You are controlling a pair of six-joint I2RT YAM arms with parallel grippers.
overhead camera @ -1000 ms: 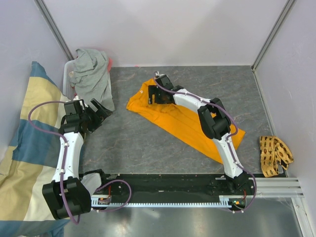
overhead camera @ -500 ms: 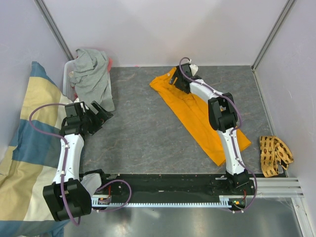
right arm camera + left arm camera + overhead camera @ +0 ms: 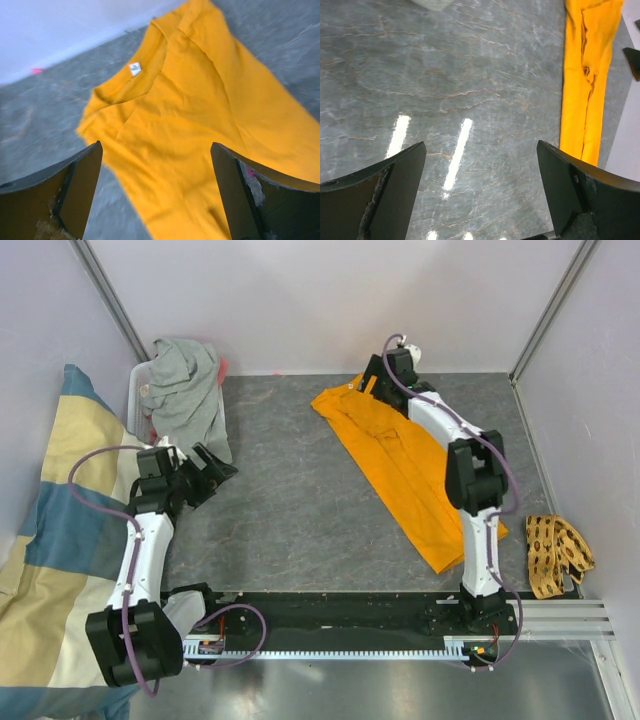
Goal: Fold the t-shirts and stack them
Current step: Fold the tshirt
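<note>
Both jaws stand wide apart and empty: left gripper (image 3: 208,468) at centre left, right gripper (image 3: 388,372) over the orange tee (image 3: 395,465). The grey tee (image 3: 185,390) drapes over a bin (image 3: 134,390) at upper left, hiding its contents. The orange tee runs from its collar at upper centre to lower right, partly hidden behind the right arm.

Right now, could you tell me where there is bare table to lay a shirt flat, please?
The widest bare table lies between the left claw and the orange t-shirt, down to the rail. The far left corner, around the grey t-shirt, is crowded.
</note>
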